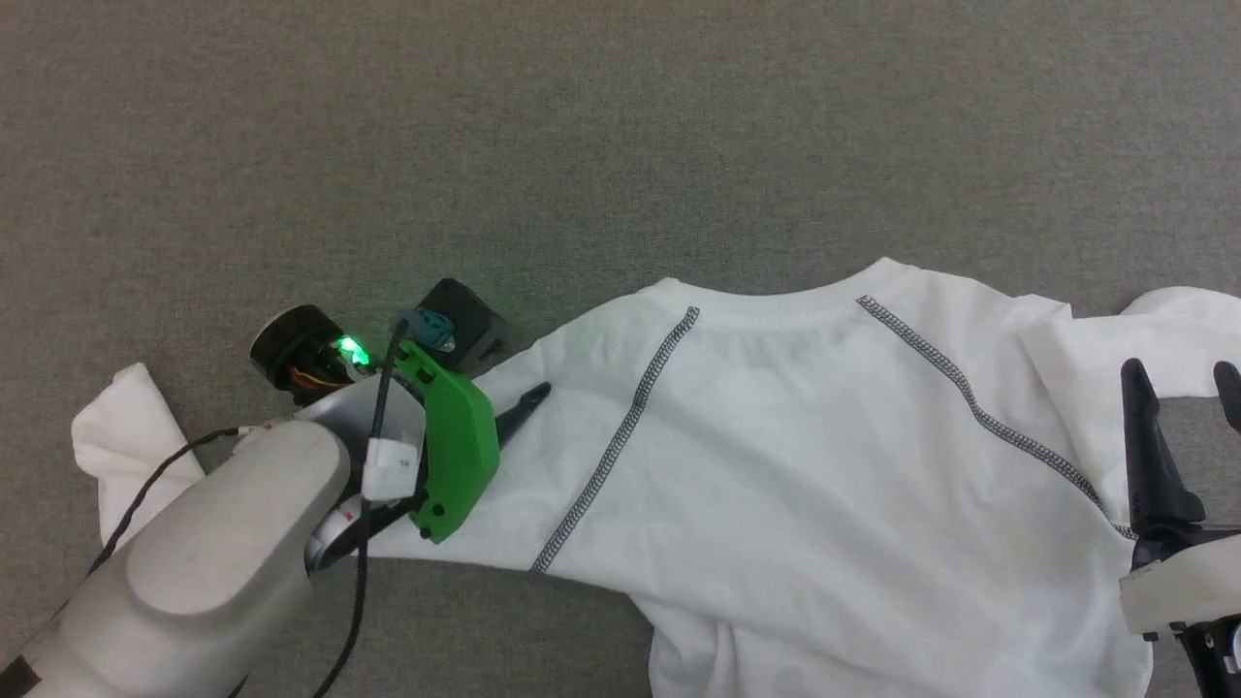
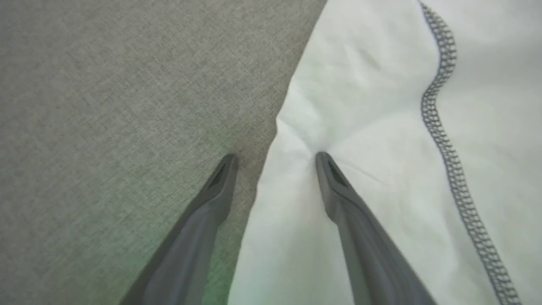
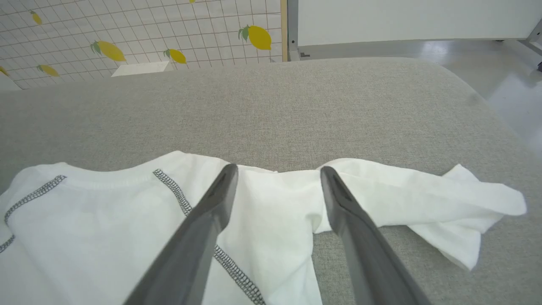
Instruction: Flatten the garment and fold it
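Head view: the garment lies on the grey surface, one crumpled sleeve reaching toward its right edge. Both tools gape, holding nothing. My left gripper straddles the other sleeve's edge; my right gripper hovers over the right shoulder. Closing now, I'd fear pinching one thin layer and dragging in fresh wrinkles. No containers here.

Head camera overhead, wrist cameras low; all share garment.

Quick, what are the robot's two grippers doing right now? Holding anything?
Left gripper: open, straddling the shirt's edge, holding nothing.
Right gripper: open, holding nothing.
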Available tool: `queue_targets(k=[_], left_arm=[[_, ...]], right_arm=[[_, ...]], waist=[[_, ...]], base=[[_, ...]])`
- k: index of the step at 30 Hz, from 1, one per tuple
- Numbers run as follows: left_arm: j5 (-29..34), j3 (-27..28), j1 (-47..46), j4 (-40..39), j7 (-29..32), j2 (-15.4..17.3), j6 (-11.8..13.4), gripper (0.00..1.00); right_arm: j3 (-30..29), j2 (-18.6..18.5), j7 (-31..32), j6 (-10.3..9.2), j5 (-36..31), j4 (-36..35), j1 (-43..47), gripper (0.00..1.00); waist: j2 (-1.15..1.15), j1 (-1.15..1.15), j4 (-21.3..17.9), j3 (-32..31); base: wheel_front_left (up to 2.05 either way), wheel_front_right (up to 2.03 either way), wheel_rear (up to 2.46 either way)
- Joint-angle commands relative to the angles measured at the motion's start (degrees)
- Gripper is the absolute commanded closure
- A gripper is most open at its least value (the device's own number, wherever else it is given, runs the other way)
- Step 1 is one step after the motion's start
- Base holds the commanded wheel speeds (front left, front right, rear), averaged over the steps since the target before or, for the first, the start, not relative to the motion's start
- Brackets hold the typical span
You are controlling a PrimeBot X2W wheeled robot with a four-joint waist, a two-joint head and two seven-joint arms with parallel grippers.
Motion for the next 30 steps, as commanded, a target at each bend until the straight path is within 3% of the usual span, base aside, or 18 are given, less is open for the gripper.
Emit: queue_targets(k=[1,6,10,14,19,21,27,30], left_arm=[[-1.95,-3.33,2.21,2.57,2.38,0.57,-0.13,1.00],[-5.18,-2.84,1.63,2.36,-2.36,0.90,-0.02,1.00],[-7.40,1.23,4.45,1.12,-9.23,0.63,3.08,1.00],[-11.12,5.97,10.84,-2.87,-14.20,2.54,8.39,1.00],[-14.91,11.93,21.82,-8.52,-19.28,8.22,16.12,1.00],[-15.27,12.54,24.82,-10.70,-20.17,9.56,17.75,1.00],[-15.15,11.75,27.05,-16.58,-20.73,9.14,18.89,1.00],[-14.31,11.12,26.04,-18.18,-20.77,8.45,18.62,1.00]], right_arm=[[0.11,0.04,0.08,-0.09,-0.05,-0.01,-1.21,0.00],[-0.22,0.04,-0.07,-0.09,-0.21,0.88,-1.68,0.00],[-0.40,0.04,-0.34,-0.09,-0.10,1.81,-1.32,0.00],[-0.85,0.04,0.04,-0.09,-0.10,2.71,0.13,0.00],[-1.16,0.04,0.54,-0.09,0.23,3.27,2.07,0.00],[-0.86,0.04,1.08,-0.09,-0.34,3.30,2.61,0.00],[5.17,0.02,7.17,-0.09,-4.19,3.08,-1.50,0.00],[9.52,-2.88,13.75,-0.09,-4.67,4.32,-7.31,0.00]], waist=[[0.00,0.00,-0.06,0.27],[0.00,0.00,0.72,-1.54],[0.00,0.00,1.44,-4.82],[0.00,0.00,2.33,-8.37],[0.00,0.00,3.22,-10.94],[0.00,0.00,4.03,-11.33],[0.00,0.00,5.73,-11.37],[0.00,0.00,6.29,-10.41]], base=[[0.00,0.00,0.00],[0.00,0.00,0.00],[0.00,0.00,0.00],[0.00,0.00,0.00],[0.00,0.00,0.00],[0.00,0.00,0.00],[0.00,0.00,0.00],[0.00,0.00,0.00]])
